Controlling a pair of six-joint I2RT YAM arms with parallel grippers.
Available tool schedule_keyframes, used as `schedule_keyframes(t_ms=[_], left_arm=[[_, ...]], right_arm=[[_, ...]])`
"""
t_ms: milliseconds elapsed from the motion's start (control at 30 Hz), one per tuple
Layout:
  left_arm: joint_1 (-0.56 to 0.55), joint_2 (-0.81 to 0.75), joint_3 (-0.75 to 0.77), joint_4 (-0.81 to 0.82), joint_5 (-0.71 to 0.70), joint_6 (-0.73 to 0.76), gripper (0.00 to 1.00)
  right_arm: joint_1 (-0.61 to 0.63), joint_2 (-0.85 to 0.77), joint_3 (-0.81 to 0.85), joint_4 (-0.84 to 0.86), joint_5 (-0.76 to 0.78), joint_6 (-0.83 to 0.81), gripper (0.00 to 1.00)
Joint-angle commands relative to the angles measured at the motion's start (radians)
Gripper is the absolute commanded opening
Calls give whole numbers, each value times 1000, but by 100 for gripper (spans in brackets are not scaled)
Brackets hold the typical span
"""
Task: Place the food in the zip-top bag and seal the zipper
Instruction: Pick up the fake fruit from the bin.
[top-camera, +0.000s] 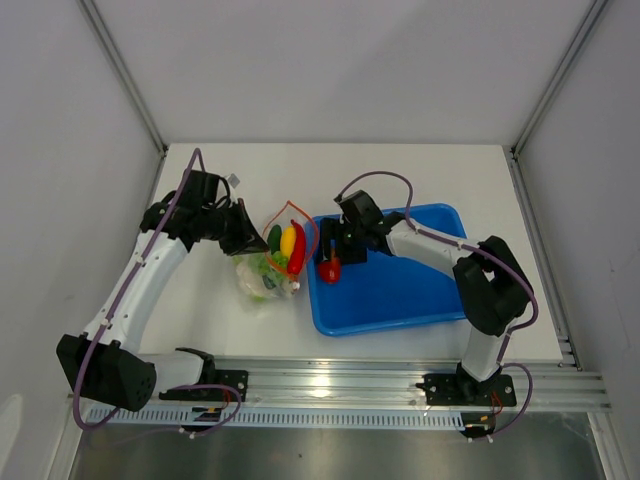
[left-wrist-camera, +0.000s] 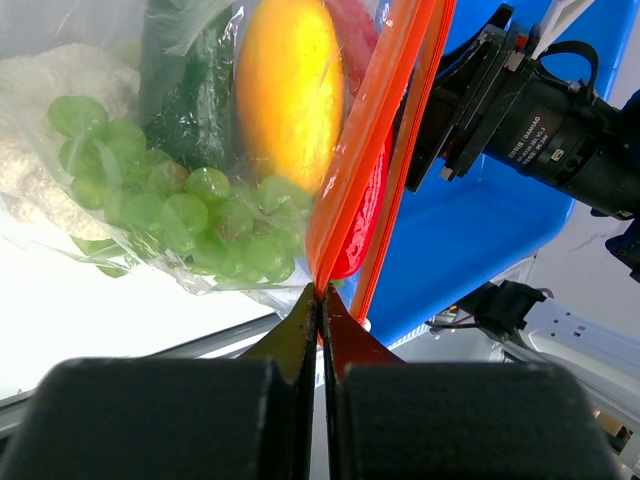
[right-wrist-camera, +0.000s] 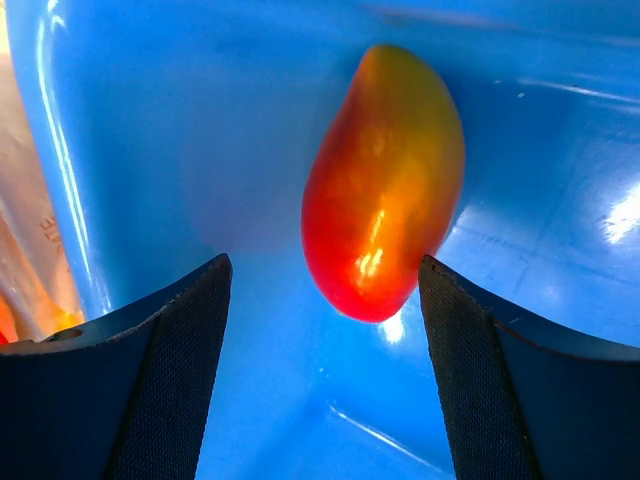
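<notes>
Red mango (right-wrist-camera: 385, 180), lying in blue tray (top-camera: 420, 290) near zip-top bag (top-camera: 262, 282), judged light, rigid, glossy-slick: grip across its middle; right gripper (right-wrist-camera: 322, 268) jaws wide astride it, left gripper (left-wrist-camera: 321, 300) jaws clamped on limp bag's zipper (left-wrist-camera: 375, 170).

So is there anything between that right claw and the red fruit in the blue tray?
Nothing visible does. The right gripper is open, and the red fruit lies uncovered on the blue tray directly in front of it, with only bare tray floor around it.
</notes>
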Motion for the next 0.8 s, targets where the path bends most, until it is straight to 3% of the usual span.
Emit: schedule_keyframes(t_ms=[0, 367, 767], left_arm=[[-6, -31, -3, 3, 4, 7, 1], [-6, -30, -8, 6, 5, 6, 0], [-6, -37, -14, 1, 1, 7, 0]], right_arm=[[8, -4, -8, 54, 56, 16, 77], [26, 19, -49, 67, 158, 30, 76], [40, 56, -69, 114, 159, 28, 70]])
